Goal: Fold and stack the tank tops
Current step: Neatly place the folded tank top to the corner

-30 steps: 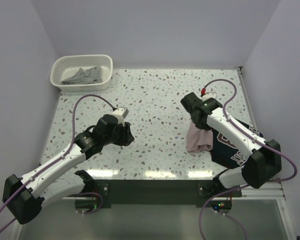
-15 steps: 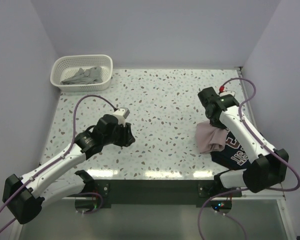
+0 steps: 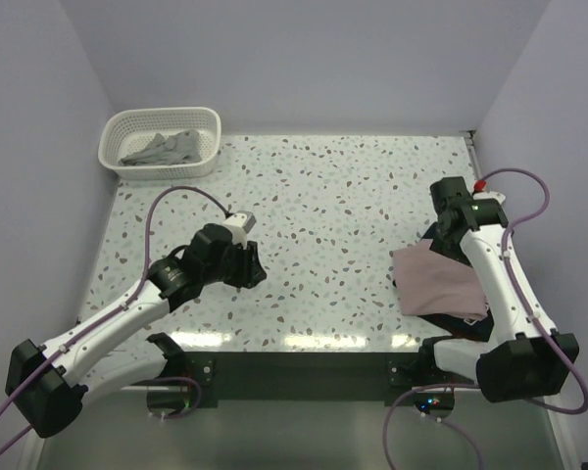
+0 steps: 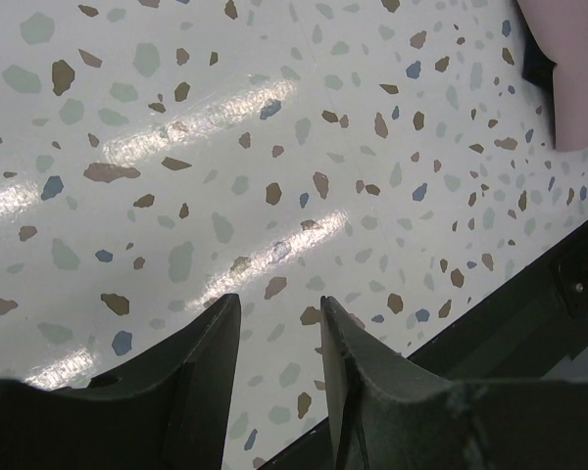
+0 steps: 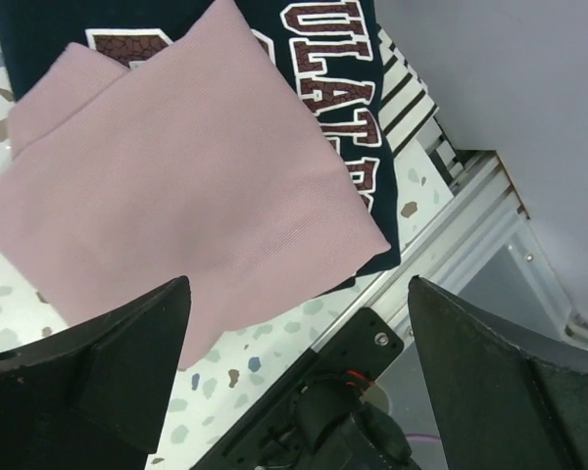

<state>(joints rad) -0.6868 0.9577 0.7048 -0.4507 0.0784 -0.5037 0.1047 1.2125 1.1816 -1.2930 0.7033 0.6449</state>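
Note:
A folded dusty pink tank top (image 3: 436, 279) (image 5: 176, 186) lies on the navy tank top (image 3: 463, 319) with white-and-red lettering (image 5: 333, 88), at the table's right side. My right gripper (image 3: 451, 211) (image 5: 296, 284) hangs well above the pink top's far edge, open wide, with nothing between its fingers. A grey tank top (image 3: 162, 149) lies crumpled in the white basket (image 3: 113, 157) at the far left. My left gripper (image 3: 248, 264) (image 4: 277, 300) hovers low over bare table left of centre, jaws apart and empty. A corner of the pink top (image 4: 578, 69) shows in the left wrist view.
A metal rail (image 5: 470, 235) runs along the table's right edge, close beside the stacked tops. The right arm's dark base (image 5: 353, 411) sits at the near edge. Walls enclose the table at the back and on both sides.
My right gripper carried the pink top rightward onto the navy one, then opened and let it go. The pink top now lies flat. The left arm has not moved.

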